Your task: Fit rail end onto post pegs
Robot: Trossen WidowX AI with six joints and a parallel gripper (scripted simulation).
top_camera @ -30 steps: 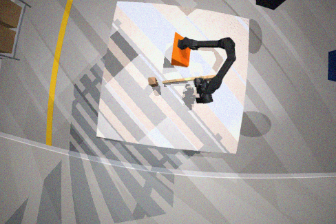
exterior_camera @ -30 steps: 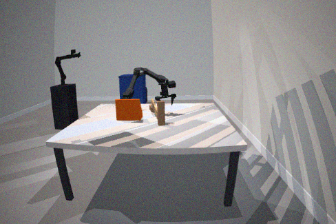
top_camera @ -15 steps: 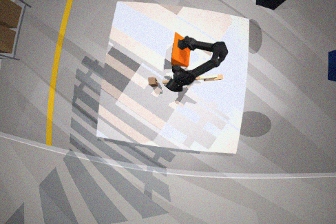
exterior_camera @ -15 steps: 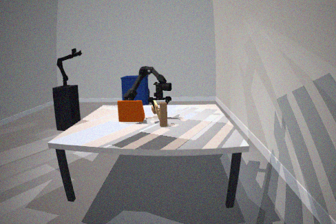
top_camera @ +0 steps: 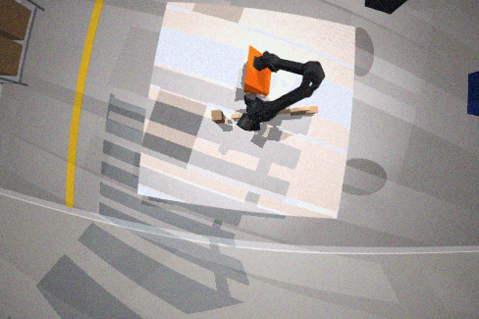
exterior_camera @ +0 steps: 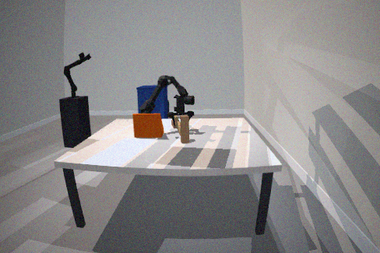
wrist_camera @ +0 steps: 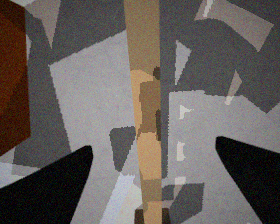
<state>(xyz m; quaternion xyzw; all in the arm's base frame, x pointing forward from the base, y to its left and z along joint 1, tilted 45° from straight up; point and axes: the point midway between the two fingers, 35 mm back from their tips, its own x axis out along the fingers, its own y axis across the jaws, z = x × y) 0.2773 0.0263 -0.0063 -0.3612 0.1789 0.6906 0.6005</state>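
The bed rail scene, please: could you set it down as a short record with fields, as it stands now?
gripper: gripper open, holding nothing, fingers either side of the rail
rail: rail runs lengthwise between the fingers, ungrasped
post: short wooden post off the rail's near end
arm position: above the rail near the post
pegs seated: cannot tell
other items: orange block at the arm's base
surface: table

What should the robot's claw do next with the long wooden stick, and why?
Probably lower straight down and close on the rail. The gripper is open and empty, with the rail running between its two fingers in the wrist view, near the post, so it seems lined up for a grasp.
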